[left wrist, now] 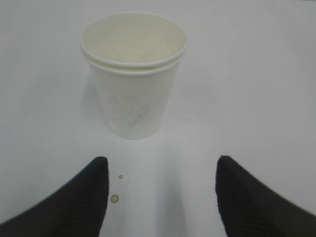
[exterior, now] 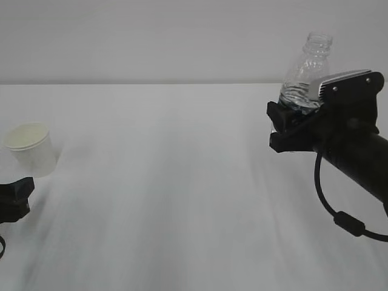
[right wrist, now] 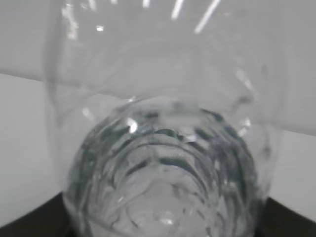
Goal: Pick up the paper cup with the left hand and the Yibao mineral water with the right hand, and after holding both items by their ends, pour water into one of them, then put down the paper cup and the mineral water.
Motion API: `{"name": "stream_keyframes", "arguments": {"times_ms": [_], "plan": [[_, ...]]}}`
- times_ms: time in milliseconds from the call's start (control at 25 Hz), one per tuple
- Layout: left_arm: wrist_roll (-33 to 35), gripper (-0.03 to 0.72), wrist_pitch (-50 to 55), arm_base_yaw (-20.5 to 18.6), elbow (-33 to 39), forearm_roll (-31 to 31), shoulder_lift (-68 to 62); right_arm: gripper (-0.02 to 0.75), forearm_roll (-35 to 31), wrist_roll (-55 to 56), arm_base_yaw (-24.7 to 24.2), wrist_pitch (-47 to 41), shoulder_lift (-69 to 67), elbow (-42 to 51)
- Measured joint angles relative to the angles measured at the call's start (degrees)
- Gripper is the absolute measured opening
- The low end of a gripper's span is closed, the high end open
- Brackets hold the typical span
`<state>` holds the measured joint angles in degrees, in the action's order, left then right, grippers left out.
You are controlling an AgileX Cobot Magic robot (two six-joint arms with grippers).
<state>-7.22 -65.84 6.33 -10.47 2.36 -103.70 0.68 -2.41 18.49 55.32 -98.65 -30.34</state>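
Gripping the Yibao mineral water (exterior: 306,73) low on its body, the right hand (exterior: 290,124) sits at the right of the exterior view, raised off the white table (exterior: 182,200), with its black arm running down toward the lower right corner and a black cable (exterior: 339,218) looping beneath it. From this side the bottle stands nearly upright, leaning slightly to the right, its open neck at the top and its lower part hidden behind the gripper and a pale grey block (exterior: 339,82) on the gripper's body. At the far left of the same view the paper cup (exterior: 30,148) stands upright on the table, and just below it only a black corner of the left hand (exterior: 15,197) enters the frame, near the cup but apart from it. Seen from the left wrist, the paper cup (left wrist: 133,74) stands upright on the table (left wrist: 256,89), a double rolled rim showing as if two cups were nested; the left hand (left wrist: 160,197) has its two black fingers (left wrist: 74,207) spread wide at the bottom edge, short of the cup and touching nothing, with two small droplets (left wrist: 115,197) on the table between them. Through the right wrist camera the Yibao mineral water (right wrist: 163,163) fills nearly the whole frame, its clear ribbed wall and the water inside very close to the lens, with dark parts of the right hand (right wrist: 163,232) at the bottom corners on either side of it.
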Motion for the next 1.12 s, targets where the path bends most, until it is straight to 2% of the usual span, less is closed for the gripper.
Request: {"name": "stream_keyframes", "arguments": {"times_ms": [560, 1120], "plan": [[0.0, 0.479, 0.0, 0.0, 0.0, -1.9, 0.0, 0.418, 4.0, 2.8, 0.0, -4.4, 10.9, 5.2], [0.0, 0.467, 0.0, 0.0, 0.0, -2.4, 0.0, 0.417, 20.1, 13.8, 0.0, -10.0, 19.7, 5.5]]}}
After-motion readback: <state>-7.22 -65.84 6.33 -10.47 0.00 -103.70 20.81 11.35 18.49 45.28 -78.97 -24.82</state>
